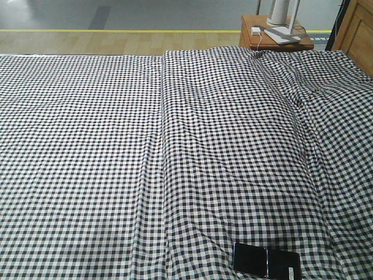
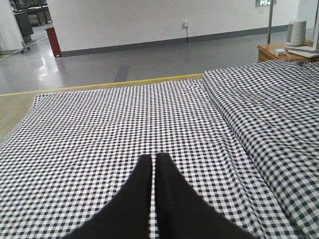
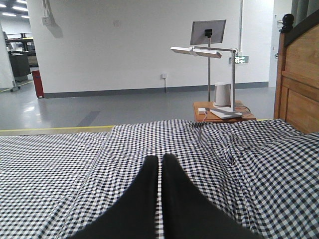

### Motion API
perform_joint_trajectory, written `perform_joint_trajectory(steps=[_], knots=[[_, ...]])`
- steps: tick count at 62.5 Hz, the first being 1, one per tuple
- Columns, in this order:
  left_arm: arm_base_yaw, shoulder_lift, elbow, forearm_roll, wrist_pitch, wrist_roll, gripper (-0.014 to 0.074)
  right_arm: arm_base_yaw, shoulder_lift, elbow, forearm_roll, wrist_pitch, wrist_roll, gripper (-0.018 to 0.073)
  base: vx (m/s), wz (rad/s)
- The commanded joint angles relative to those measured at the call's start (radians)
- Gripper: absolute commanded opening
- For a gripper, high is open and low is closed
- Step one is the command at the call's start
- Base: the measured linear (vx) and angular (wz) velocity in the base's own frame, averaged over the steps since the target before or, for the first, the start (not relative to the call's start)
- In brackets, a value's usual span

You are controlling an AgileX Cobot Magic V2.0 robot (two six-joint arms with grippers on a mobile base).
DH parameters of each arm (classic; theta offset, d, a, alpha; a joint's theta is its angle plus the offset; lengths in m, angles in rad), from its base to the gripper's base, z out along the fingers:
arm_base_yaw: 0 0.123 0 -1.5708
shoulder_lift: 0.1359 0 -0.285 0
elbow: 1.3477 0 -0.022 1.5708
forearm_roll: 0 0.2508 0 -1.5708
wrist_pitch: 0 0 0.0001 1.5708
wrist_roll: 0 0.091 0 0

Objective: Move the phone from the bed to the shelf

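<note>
Currently, left pincer point(image 2: 153, 157) and right pincer point(image 3: 160, 158) are clenched, empty; the right must be released above the phone point(image 1: 266, 261) on the bed point(image 1: 175, 146).

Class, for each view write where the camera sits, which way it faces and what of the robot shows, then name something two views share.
Exterior front: high at the near edge, looking down across the bed; phone at bottom right; no robot parts.
Left wrist: low over the bed, facing the far floor; shut left gripper in front.
Right wrist: low, facing the white wall; shut right gripper in front.
Shared: all three show the side table.
</note>
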Motion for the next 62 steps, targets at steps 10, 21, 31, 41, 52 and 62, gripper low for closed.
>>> perform_joint_trajectory(steps=[10,21,31,41,52,62], knots=[[-0.004,-0.013,-0.021,-0.009,-0.072,-0.006,0.0001,-0.004,-0.012,0.004,-0.001,-0.069,-0.009,-0.0005,0.00,0.00],[-0.004,-0.013,-0.021,-0.009,-0.072,-0.006,0.0001,-0.004,-0.012,0.004,-0.001,-0.079,-0.009,-0.0005,0.00,0.00],[-0.004,-0.013,-0.021,-0.009,-0.072,-0.006,0.0001,-0.004,-0.012,0.004,-0.003,-0.108,-0.028,-0.0005,0.00,0.00],[-0.004,-0.013,-0.021,-0.009,-0.072,-0.006,0.0001,-0.004,-0.012,0.000,-0.003,-0.218,-0.029,-0.0005,0.00,0.00],[-0.004,-0.013,-0.021,-0.009,-0.072,-0.006,0.0001,-0.004,-0.012,-0.075,-0.003,-0.372,-0.030,-0.0005,0.00,0.00],[-0.004,-0.013,-0.021,-0.009,-0.072,-0.006,0.0001,-0.004,-0.005,-0.243,-0.003,-0.369,-0.054,-0.0005,0.00,0.00]])
